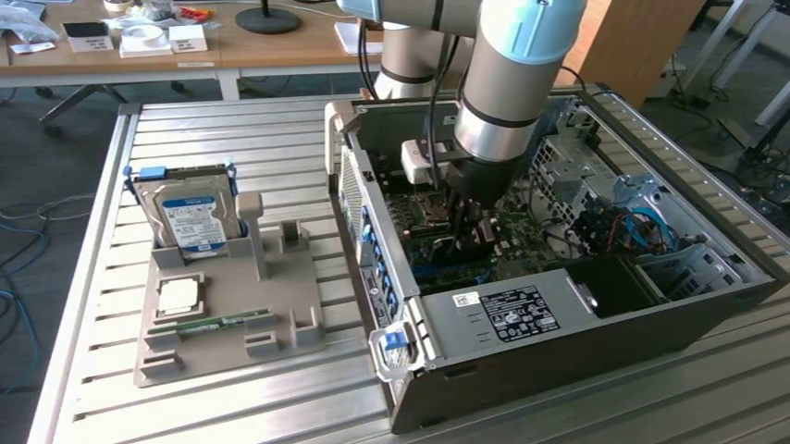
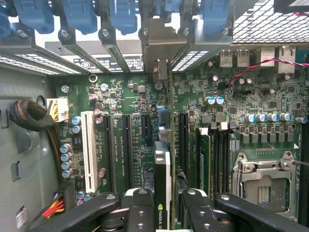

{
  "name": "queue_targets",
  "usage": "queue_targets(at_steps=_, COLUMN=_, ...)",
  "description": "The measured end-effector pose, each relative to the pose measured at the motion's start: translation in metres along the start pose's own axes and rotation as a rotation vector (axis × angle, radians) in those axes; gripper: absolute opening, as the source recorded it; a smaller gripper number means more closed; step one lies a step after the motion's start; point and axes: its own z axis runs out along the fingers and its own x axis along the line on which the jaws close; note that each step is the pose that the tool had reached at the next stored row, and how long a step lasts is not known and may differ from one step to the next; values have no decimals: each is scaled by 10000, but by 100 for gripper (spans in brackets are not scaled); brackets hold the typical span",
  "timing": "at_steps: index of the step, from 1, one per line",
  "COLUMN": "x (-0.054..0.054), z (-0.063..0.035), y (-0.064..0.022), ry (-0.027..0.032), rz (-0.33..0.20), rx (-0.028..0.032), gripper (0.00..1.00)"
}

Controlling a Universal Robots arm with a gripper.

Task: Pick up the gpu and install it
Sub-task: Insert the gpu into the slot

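Edge-on between my fingers stands the gpu (image 2: 163, 179), a thin dark card with a green logo near the grip. Its beige-silver bracket (image 2: 161, 46) reaches up against the case's rear slot openings. The card stands upright over the black expansion slots of the green motherboard (image 2: 135, 96), but I cannot tell how deep it sits in a slot. My gripper (image 2: 166, 215) is shut on the card's near end. In the exterior view my gripper (image 1: 475, 239) is down inside the open computer case (image 1: 519, 370), over the motherboard, with the gpu (image 1: 476, 248) largely hidden beneath it.
A white slot (image 2: 89, 150) and a cable bundle (image 2: 29, 116) lie to one side of the card, RAM slots and the CPU socket (image 2: 263, 183) to the other. Outside the case, a grey holder (image 1: 216, 342) carries a hard drive (image 1: 188, 220), a chip (image 1: 179, 296) and a RAM stick (image 1: 210, 324).
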Motion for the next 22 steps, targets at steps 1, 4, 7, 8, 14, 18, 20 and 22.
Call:
queue_targets(at_steps=1, x=0, z=1, y=3, ry=-1, rz=0, rx=1, gripper=27)
queue_targets(at_steps=4, x=1, z=0, y=12, ry=0, rz=0, rx=0, gripper=27)
queue_targets(at_steps=7, x=1, z=1, y=15, ry=0, rz=1, rx=0, gripper=27)
queue_targets(at_steps=8, x=1, z=1, y=15, ry=0, rz=1, rx=-1, gripper=27)
queue_targets(at_steps=14, x=3, z=5, y=16, ry=4, rz=1, rx=-3, gripper=27)
queue_targets(at_steps=18, x=2, z=15, y=17, ry=3, rz=0, rx=-3, gripper=27)
queue_targets(at_steps=20, x=2, z=16, y=17, ry=1, rz=1, rx=-2, gripper=27)
queue_targets(at_steps=22, x=2, z=16, y=17, ry=0, rz=1, rx=-1, gripper=27)
